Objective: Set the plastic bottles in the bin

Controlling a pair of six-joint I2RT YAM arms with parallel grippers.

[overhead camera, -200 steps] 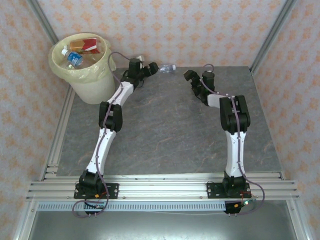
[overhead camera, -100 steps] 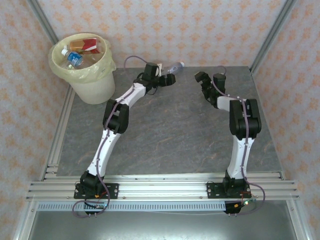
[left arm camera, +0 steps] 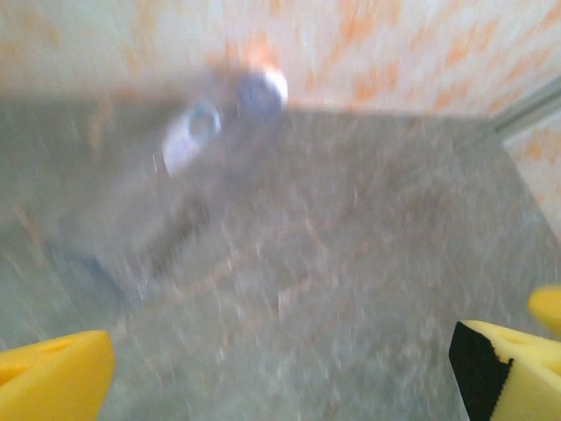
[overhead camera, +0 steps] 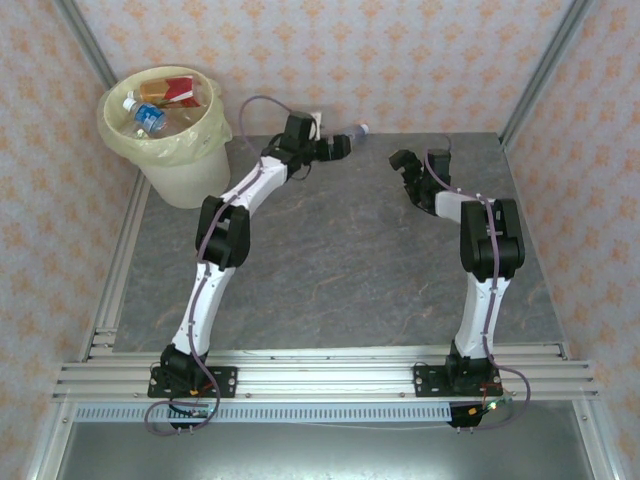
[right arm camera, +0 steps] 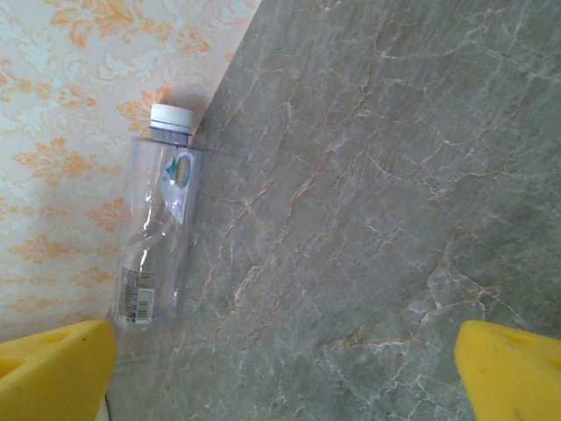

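Though plastic bottles (overhead camera: pixel 150 118) lie in the round cream-white bin (overhead camera: pixel 190 185), one clear white-capped bottle (right arm camera: pixel 158 237) waits on the grey bench (overhead camera: pixel 330 270). Both arms' jaws gape wide, empty.

Overhead: bright, even light, faint shadows. My left wrist view is smeared by motion blur, the clear bottle (left arm camera: pixel 206 132) a mere haze. Right wrist view sharp; my yellow fingertips (right arm camera: pixel 53 368) slightly soft.

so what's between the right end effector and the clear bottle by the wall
Nothing but bare grey table. The right wrist view shows it, from the open right end effector up to the clear bottle lying along the wall.
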